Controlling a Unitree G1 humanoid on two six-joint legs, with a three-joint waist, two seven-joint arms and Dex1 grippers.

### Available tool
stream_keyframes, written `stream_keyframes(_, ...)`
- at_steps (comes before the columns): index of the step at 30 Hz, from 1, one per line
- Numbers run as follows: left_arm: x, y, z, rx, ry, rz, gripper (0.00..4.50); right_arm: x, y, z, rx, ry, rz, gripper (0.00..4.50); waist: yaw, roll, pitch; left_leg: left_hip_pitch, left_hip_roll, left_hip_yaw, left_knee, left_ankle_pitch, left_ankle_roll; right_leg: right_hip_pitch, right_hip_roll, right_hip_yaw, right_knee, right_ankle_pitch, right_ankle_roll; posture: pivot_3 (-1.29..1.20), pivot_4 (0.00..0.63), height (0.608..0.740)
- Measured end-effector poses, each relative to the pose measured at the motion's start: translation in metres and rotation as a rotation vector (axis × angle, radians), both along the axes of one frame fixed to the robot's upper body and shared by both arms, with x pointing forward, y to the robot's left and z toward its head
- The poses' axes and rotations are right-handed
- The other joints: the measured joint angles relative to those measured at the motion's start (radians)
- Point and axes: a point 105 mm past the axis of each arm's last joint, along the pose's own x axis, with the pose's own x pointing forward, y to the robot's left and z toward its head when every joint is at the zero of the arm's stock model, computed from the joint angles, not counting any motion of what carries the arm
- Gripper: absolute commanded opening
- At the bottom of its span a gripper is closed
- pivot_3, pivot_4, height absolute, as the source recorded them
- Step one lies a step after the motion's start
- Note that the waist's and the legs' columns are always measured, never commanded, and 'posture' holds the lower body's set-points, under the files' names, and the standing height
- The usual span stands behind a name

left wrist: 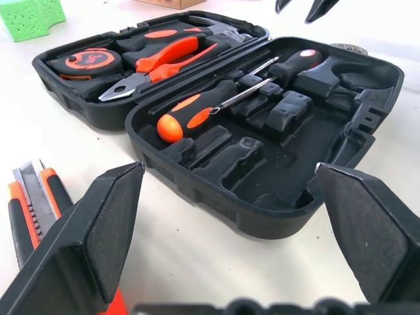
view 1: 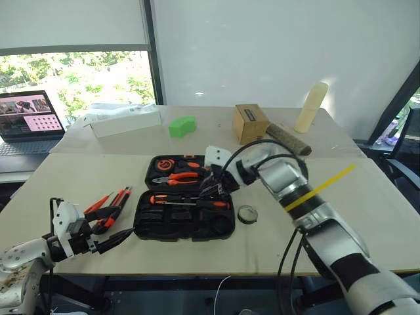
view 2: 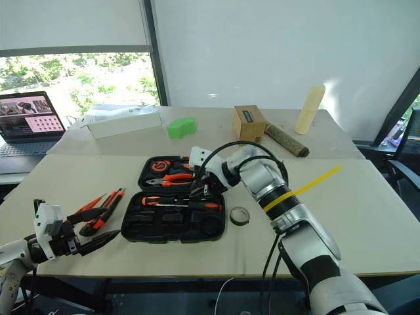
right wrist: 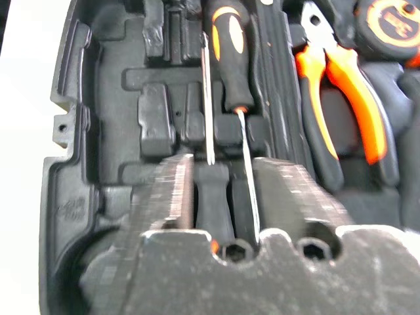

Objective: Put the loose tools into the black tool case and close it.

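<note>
Black tool case lies open under the down-angled right pincer, fingers narrowly parted, empty; left pincer gapes wide, level

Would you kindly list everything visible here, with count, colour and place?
Tool case: one, black, open, table centre.
Screwdrivers: two, orange-black, in the case's near half.
Pliers: one, orange-handled, far half.
Tape measure: one, orange-black, far half.
Loose tools: several, orange-black, left of the case.
Tape roll: one, grey, right of the case.
Block: one, green, far table.
Cardboard box: one, brown, far table.
Laptop: one, far left.
Left hand: open, near the loose tools.
Right hand: over the case.
</note>
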Motion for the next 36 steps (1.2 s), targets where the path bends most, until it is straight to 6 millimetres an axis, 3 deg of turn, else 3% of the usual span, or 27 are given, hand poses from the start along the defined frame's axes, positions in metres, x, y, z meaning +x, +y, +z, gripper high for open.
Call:
stream_keyframes(5,-0.003,0.001,-0.004,0.001,0.014,0.008,4.5,0.007,-0.004,-0.027,-0.063,-0.005,-0.053,0.06,-0.004,0.0,0.0,0.0,0.0,0.0,0.0,0.0,0.0,-0.001,0.0,0.0,0.0,0.0,0.0,0.0,0.15,0.74)
stream_keyframes(20,-0.006,0.0,-0.005,0.015,0.016,0.024,4.5,0.01,0.017,-0.038,-0.086,-0.059,-0.052,0.06,-0.012,0.0,0.0,0.006,0.001,0.0,-0.002,0.0,-0.002,0.002,0.0,0.0,0.001,-0.001,-0.003,0.0,0.15,0.74)
stream_keyframes(27,-0.006,0.007,-0.001,0.018,0.0,0.063,4.5,0.008,0.007,-0.032,-0.024,-0.065,-0.051,0.06,-0.008,0.0,0.0,0.001,0.001,0.0,-0.003,0.0,-0.003,-0.001,0.0,0.0,0.001,-0.002,-0.003,0.0,0.15,0.74)
stream_keyframes(31,-0.007,0.008,-0.001,0.018,-0.001,0.067,4.5,-0.001,0.003,-0.003,0.081,-0.08,0.036,0.06,-0.007,0.0,0.0,-0.001,0.001,0.0,-0.003,0.0,-0.002,-0.004,0.0,0.0,0.001,-0.002,-0.003,0.0,0.15,0.74)
stream_keyframes(33,-0.007,0.01,-0.001,0.018,-0.002,0.072,4.5,-0.002,-0.009,0.008,0.091,-0.106,0.051,0.06,-0.007,0.0,0.0,-0.001,0.001,0.0,-0.003,0.0,-0.002,-0.003,0.0,-0.001,0.0,-0.002,-0.003,0.0,0.15,0.74)
stream_keyframes(36,-0.008,0.013,-0.004,0.016,0.004,0.08,4.5,-0.001,-0.019,-0.002,0.084,-0.086,0.03,0.06,-0.007,0.0,0.0,0.0,0.001,0.0,-0.003,0.0,-0.002,-0.003,0.0,-0.001,0.0,-0.002,-0.003,0.0,0.15,0.74)
